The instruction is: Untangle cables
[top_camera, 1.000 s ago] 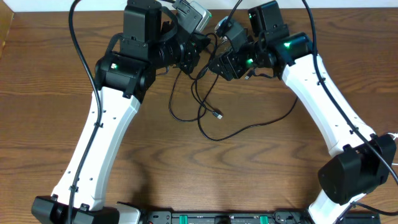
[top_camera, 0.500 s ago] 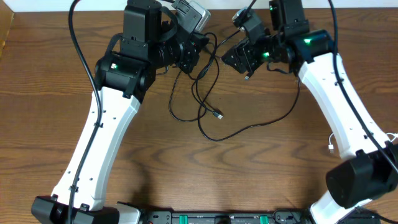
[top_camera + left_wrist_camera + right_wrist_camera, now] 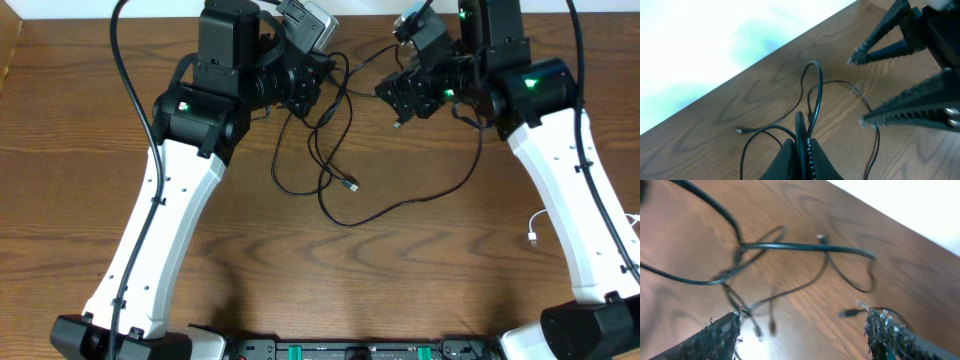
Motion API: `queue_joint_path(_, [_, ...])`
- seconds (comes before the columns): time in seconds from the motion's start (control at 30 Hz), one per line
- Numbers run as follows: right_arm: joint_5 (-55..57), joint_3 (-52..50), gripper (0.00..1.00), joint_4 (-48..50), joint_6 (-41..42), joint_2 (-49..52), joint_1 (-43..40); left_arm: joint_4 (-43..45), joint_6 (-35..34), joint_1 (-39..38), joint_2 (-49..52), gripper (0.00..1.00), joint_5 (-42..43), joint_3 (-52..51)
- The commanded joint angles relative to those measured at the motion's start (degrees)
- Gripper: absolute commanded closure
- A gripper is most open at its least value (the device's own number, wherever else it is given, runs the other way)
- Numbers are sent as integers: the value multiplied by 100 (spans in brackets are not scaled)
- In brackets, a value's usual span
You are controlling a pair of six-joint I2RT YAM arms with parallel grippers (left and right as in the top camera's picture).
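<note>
Black cables (image 3: 330,175) lie in loose loops on the wooden table between the arms, one plug end (image 3: 351,186) pointing to the middle. My left gripper (image 3: 318,98) is shut on a black cable strand (image 3: 812,95) that rises in a loop beyond its fingers (image 3: 790,155). My right gripper (image 3: 392,105) hangs to the right of it, open and apart from the cables. In the right wrist view its gripper (image 3: 800,325) is spread wide with nothing between the fingertips (image 3: 722,330), and the blurred black cables (image 3: 800,246) lie on the table beyond them.
A white cable end (image 3: 532,236) lies on the table at the far right, beside the right arm. The table's back edge (image 3: 360,14) runs just behind both grippers. A black rail (image 3: 350,350) sits at the front edge.
The right arm has swung right and back, away from the left gripper, and its jaws have spread wider. The left arm and the cable it holds have not moved.
</note>
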Motion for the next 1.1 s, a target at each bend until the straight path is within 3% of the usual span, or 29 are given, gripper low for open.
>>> queue_joint_path(0.0, [540,66,22,0,-15,103,-20,-9,98,2,-149,93,-50,0])
queue_joint_path(0.17, [638,66,21,507,98,197,-39,-13,94,0,-149,93,-15,0])
queue_joint_path(0.33, [632,66,14,951,83,205,-37,-50,98,-4,-149,93,17,0])
queue_joint_path(0.67, [610,66,17,846,37,772,-107,-52,98,-4,-149,93,212,0])
queue_joint_path(1.07, [551,66,14,1606,37,1128,-96,-72,98,-4,-149,92,715,0])
